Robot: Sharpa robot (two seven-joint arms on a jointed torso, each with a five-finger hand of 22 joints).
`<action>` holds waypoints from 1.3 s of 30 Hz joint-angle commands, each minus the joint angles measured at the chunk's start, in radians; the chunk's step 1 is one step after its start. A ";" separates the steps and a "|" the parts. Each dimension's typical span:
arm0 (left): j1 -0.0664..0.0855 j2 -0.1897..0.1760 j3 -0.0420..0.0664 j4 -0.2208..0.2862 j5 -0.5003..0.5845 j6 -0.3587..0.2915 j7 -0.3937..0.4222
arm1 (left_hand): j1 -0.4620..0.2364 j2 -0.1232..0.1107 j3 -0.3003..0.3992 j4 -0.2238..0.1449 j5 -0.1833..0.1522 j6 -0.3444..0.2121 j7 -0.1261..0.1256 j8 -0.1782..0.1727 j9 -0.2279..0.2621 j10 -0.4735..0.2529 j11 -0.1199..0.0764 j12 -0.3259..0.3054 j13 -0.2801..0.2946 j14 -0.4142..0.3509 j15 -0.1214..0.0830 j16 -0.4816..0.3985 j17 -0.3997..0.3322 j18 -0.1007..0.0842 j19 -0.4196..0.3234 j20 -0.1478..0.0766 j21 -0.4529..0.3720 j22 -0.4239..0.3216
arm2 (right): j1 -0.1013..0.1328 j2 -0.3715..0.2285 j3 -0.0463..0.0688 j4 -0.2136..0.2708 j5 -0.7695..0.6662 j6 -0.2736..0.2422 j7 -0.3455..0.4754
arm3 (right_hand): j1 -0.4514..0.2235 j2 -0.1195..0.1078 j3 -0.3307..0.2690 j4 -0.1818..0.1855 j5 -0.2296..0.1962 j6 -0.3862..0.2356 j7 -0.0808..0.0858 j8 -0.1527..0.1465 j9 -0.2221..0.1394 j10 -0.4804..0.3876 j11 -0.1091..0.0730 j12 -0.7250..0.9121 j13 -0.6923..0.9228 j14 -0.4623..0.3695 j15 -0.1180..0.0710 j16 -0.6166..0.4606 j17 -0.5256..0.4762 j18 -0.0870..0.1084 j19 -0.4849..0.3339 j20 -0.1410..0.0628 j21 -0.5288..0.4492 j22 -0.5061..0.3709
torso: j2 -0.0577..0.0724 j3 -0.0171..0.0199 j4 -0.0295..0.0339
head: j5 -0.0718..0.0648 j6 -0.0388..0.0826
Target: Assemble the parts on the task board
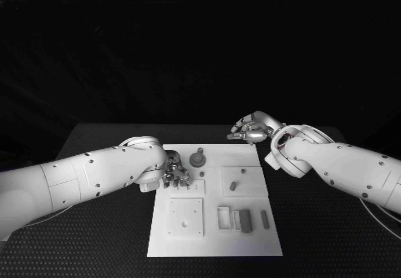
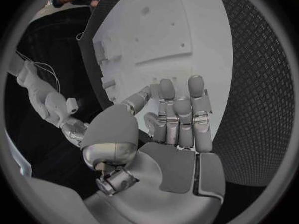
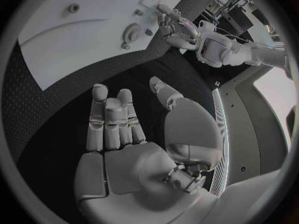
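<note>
on the white flat plastic task board point(image 1: 213, 231), small grey rigid parts point(image 1: 243, 220) look light; pinch their sides. left robot hand point(image 1: 175, 174) holds a small grey part; right robot hand point(image 1: 255, 130) is empty, fingers apart.

The flat rectangular white task board point(image 1: 215, 246) lies in the middle of the black textured table point(image 1: 100, 243). On it, a round disc-shaped grey part point(image 1: 198, 159) sits near the far edge; a small grey peg point(image 1: 233, 186) lies right of centre; nearer the robot, an upright grey block point(image 1: 245, 220) stands beside a slim grey bar point(image 1: 264, 218). The left silver many-fingered hand point(image 1: 174, 172) is over the board's far left edge — the right silver hand point(image 1: 253, 128) hangs beyond its far right corner
</note>
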State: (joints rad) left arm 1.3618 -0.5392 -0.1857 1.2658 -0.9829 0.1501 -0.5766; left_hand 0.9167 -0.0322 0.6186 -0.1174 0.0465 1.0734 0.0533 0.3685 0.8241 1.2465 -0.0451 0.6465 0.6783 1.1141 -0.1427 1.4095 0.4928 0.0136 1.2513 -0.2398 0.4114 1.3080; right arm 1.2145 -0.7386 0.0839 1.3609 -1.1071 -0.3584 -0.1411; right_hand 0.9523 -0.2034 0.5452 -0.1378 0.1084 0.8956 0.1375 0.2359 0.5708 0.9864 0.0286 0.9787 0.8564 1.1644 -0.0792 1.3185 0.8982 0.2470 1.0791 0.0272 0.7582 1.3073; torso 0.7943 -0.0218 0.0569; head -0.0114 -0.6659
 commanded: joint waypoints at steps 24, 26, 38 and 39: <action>-0.003 0.016 -0.005 0.012 -0.163 -0.050 -0.011 | 0.059 0.050 0.038 -0.036 0.003 -0.002 0.003 -0.001 0.009 -0.003 -0.004 0.011 0.002 -0.006 -0.012 0.008 -0.005 -0.010 0.010 -0.009 0.008 0.022 | -0.003 0.000 0.000 -0.001 0.003 0.009 0.015 | 0.001 0.012 -0.001 -0.001 0.004 0.000 0.007 -0.001 0.001 -0.008 0.003 0.004 -0.002 -0.007 0.003 -0.004 -0.001 0.015 -0.007 0.001 -0.004 0.019 | -0.001 -0.0005 0.0011 | -0.002 -0.003; -0.003 0.016 -0.006 0.014 -0.163 -0.053 -0.010 | 0.059 0.050 0.038 -0.037 0.003 -0.002 0.003 -0.002 0.010 -0.003 -0.004 0.011 0.002 -0.006 -0.012 0.008 -0.005 -0.010 0.010 -0.009 0.008 0.022 | -0.003 0.000 0.000 -0.001 0.003 0.011 0.015 | 0.001 0.011 -0.001 -0.001 0.004 0.000 0.007 -0.001 0.001 -0.008 0.003 0.004 -0.002 -0.007 0.003 -0.004 -0.001 0.015 -0.007 0.001 -0.004 0.019 | -0.001 -0.0007 0.0010 | -0.001 -0.003; -0.005 0.017 -0.007 0.024 -0.199 -0.094 0.001 | 0.059 0.046 0.038 -0.036 0.004 0.000 0.002 -0.002 0.014 -0.001 -0.005 0.013 0.002 -0.003 -0.013 0.009 -0.008 -0.009 0.013 -0.010 0.009 0.021 | -0.003 -0.001 0.000 -0.001 0.003 0.015 0.015 | 0.000 0.011 -0.002 -0.001 0.004 0.000 0.007 -0.002 0.001 -0.008 0.004 0.005 -0.003 -0.007 0.003 -0.004 -0.001 0.015 -0.007 0.001 -0.005 0.019 | -0.001 -0.0003 0.0003 | -0.001 -0.001; -0.005 0.017 -0.007 0.024 -0.199 -0.095 0.000 | 0.059 0.046 0.038 -0.036 0.004 0.000 0.002 -0.002 0.015 0.000 -0.005 0.013 0.002 -0.003 -0.013 0.009 -0.008 -0.009 0.013 -0.010 0.009 0.021 | -0.003 -0.001 0.000 -0.001 0.003 0.016 0.015 | 0.000 0.011 -0.002 -0.001 0.004 0.000 0.007 -0.002 0.001 -0.008 0.004 0.005 -0.003 -0.007 0.003 -0.004 -0.001 0.015 -0.007 0.001 -0.005 0.019 | -0.001 0.0000 0.0003 | -0.001 -0.001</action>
State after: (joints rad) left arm 1.3602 -0.5239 -0.1903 1.2896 -1.1530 0.0762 -0.5776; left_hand 0.9167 -0.0322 0.6176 -0.1184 0.0473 1.0707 0.0505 0.3628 0.8379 1.2472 -0.0448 0.6541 0.6794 1.1144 -0.1431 1.4134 0.4856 0.0135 1.2517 -0.2394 0.4152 1.3075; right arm 1.2116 -0.7395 0.0839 1.3589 -1.1036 -0.3560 -0.1368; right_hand 0.9523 -0.2034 0.5452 -0.1378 0.1084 0.8955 0.1341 0.2359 0.5708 0.9828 0.0323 0.9787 0.8547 1.1661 -0.0775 1.3185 0.8982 0.2471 1.0791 0.0272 0.7582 1.3074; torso 0.7936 -0.0224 0.0573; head -0.0128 -0.6672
